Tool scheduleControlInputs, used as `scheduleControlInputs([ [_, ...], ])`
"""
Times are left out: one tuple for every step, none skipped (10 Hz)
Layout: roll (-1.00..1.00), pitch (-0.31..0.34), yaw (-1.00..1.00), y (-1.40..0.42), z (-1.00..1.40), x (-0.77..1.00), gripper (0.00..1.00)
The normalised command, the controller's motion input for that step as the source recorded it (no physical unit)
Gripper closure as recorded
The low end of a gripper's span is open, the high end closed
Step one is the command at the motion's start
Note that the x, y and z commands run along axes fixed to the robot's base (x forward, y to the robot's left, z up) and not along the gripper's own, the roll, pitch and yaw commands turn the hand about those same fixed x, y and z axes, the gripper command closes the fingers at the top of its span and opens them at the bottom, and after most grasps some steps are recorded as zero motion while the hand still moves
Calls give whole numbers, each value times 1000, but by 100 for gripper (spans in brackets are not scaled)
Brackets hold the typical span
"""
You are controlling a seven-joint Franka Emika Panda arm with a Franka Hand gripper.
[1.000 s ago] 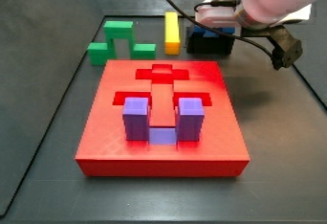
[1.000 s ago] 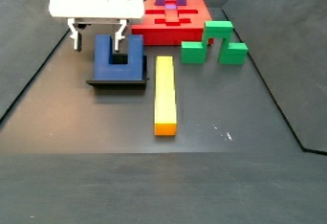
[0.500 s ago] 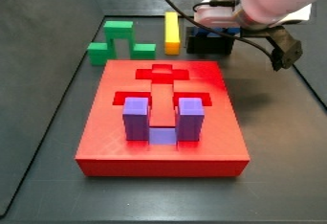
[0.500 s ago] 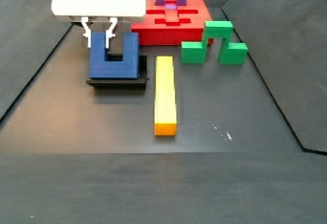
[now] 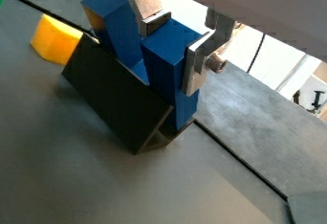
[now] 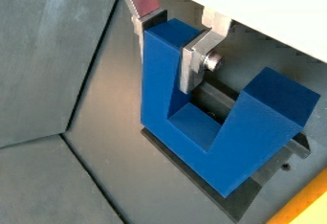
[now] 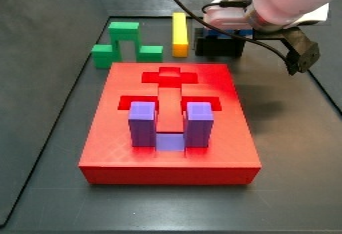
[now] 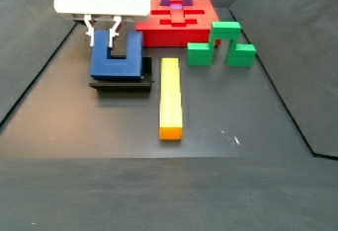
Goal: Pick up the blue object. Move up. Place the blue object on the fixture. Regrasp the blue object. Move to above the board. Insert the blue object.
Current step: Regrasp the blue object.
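Note:
The blue object (image 8: 117, 63) is a dark blue U-shaped block standing on the black fixture (image 8: 122, 84) with its two prongs upright. My gripper (image 8: 103, 38) is shut on one prong from above. Both wrist views show the silver fingers on either side of that prong, the gripper (image 5: 166, 51) (image 6: 166, 44) pressing on the blue object (image 5: 113, 32) (image 6: 255, 113) over the fixture (image 5: 109, 103) (image 6: 269, 175). The red board (image 7: 167, 138) lies apart from the fixture. In a side view my gripper (image 7: 225, 26) hides most of the blue object.
A purple U-shaped block (image 7: 170, 126) sits in a recess of the board. A long yellow bar (image 8: 168, 97) lies right beside the fixture. A green block (image 8: 218, 42) stands past the bar, near the board (image 8: 179, 26). Dark tray walls slope up round the floor.
The fingers have drawn together onto the blue object's prong. The blue object has shifted slightly, and the fixture has stayed in place.

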Motion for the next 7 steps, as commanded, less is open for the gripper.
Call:
scheduleControlInputs([
  [0,0,0,0,0,0,100],
  [0,0,0,0,0,0,100],
  [0,0,0,0,0,0,100],
  [0,0,0,0,0,0,100],
  [0,0,0,0,0,0,100],
  [0,0,0,0,0,0,100],
  [0,0,0,0,0,0,100],
])
